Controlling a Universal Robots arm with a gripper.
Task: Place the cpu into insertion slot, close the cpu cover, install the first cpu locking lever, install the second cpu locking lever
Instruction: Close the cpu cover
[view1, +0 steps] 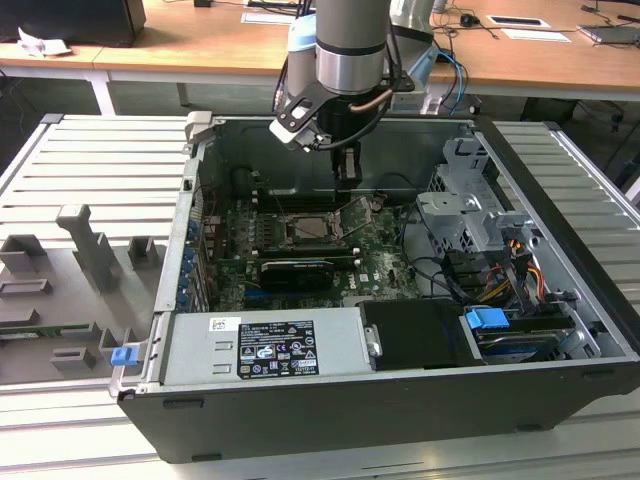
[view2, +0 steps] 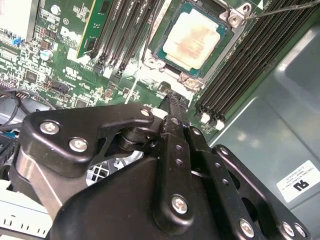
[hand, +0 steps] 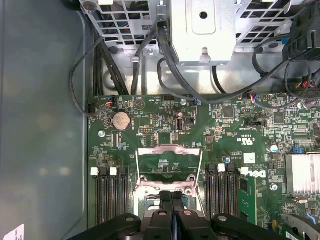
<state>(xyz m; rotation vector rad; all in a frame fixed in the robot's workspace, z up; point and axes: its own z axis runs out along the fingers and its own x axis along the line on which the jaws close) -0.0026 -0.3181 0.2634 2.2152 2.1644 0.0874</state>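
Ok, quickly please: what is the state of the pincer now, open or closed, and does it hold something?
Pincer: closed, with nothing held between its fingers. The cpu lies in the insertion slot, not gripped.

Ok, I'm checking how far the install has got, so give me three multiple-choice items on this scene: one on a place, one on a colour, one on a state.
1. Where does the cpu lie?
A) in the insertion slot
B) on the power supply
C) across a memory slot

2. What colour is the circuit board around the slot?
A) blue
B) green
C) red

3. How does the cpu cover stand?
A) shut flat over the cpu
B) swung open
C) taken out of the case

Answers:
1 A: in the second wrist view the cpu sits inside the slot's rim.
2 B: the board is green in both wrist views.
3 B: the cpu's top is bare and the cover's frame is hinged back off the slot.
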